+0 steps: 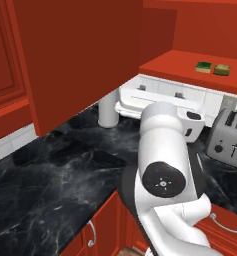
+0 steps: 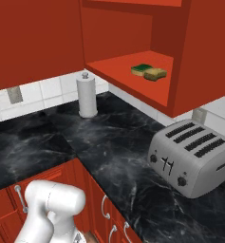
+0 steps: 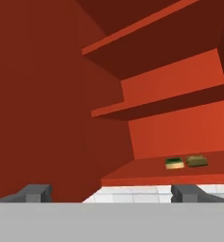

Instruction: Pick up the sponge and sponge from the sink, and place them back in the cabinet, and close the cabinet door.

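The two sponges (image 2: 148,71) lie side by side on the cabinet shelf (image 2: 118,66), the green-topped one (image 3: 174,163) just beside the tan one (image 3: 196,160), near the shelf's front edge. They look light, soft and compressible, so a pinch across the short sides would hold either one, though neither appears to need lifting now. What seems left is the cabinet door (image 1: 75,60), which stands open, swung out over the black marbled surface (image 1: 50,170). It is a stiff, glossy, probably slick panel, best pushed flat on its face or outer edge rather than gripped. The gripper (image 3: 111,191) faces the open cabinet with its fingers (image 3: 35,193) spread wide, holding nothing.
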